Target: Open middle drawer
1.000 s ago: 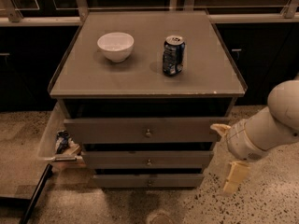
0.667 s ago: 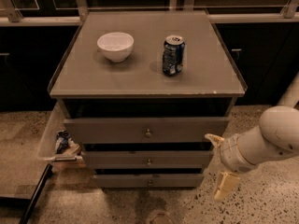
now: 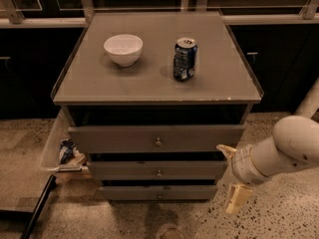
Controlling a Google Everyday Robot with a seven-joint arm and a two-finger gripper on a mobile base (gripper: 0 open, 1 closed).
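The grey cabinet has three drawer fronts stacked below its top. The middle drawer [image 3: 199, 170] is the mid-sized front, with a small round brass knob [image 3: 159, 173] at its centre, and it looks only slightly pulled out. The widest front [image 3: 114, 139] is above it and the narrowest front [image 3: 129, 192] below. My gripper [image 3: 232, 175] is at the right end of the middle drawer, level with it, on a thick white arm coming in from the right. Its two pale fingers [image 3: 237, 197] are spread apart with nothing between them. It is far right of the knob.
A white bowl [image 3: 123, 49] and a blue drink can [image 3: 185, 59] stand on the cabinet top [image 3: 149, 83]. A clear bin [image 3: 54, 151] with small packets sits on the floor to the cabinet's left. Dark cabinets line the back. Speckled floor lies in front.
My arm and gripper have moved left and slightly down, closer to the right end of the drawers. The drawers, bowl and can have not moved.
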